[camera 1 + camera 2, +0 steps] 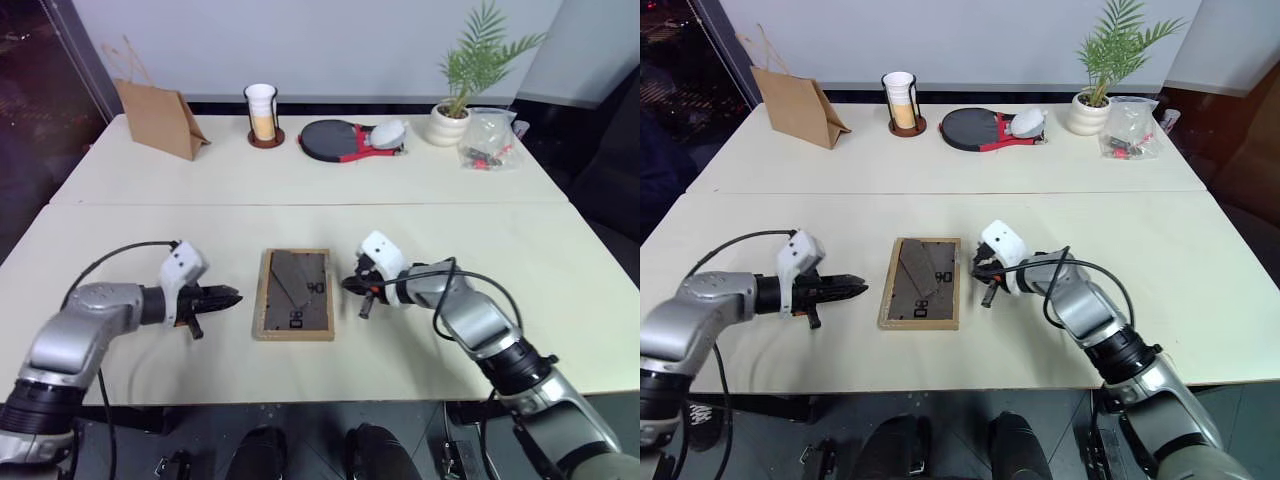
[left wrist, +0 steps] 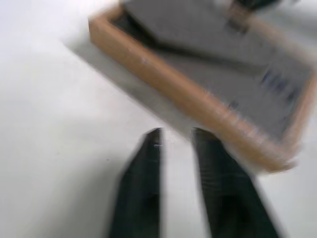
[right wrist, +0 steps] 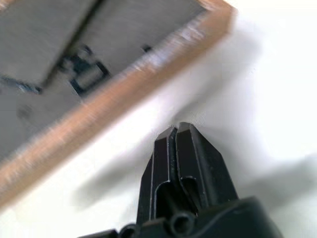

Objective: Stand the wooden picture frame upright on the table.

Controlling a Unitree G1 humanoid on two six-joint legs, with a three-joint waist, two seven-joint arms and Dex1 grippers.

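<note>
The small rectangular light-wood picture frame point(image 1: 294, 294) lies flat, dark grey back and folded easel stand facing up, on the near half of the large pale cream worktop point(image 1: 300, 190), just this side of the seam. Its long axis runs away from the robot, so its two long edges face the arms, one to each side.

The left tool point(image 1: 228, 296) is level with the frame's middle, pointing inward at the left long edge but standing clearly apart from it; its two black fingers point(image 2: 143, 183) are parted by a narrow gap and hold nothing. The right tool point(image 1: 350, 285) sits just beside the right long edge, a little toward the far end, its fingers pressed together and empty; I cannot tell whether the tips touch the wood.

The right arm is the nearer one. Both forearms reach in low over the worktop, wrists angled inward and slightly down, flanking the frame. Lifting one long edge looks like the next need.
</note>
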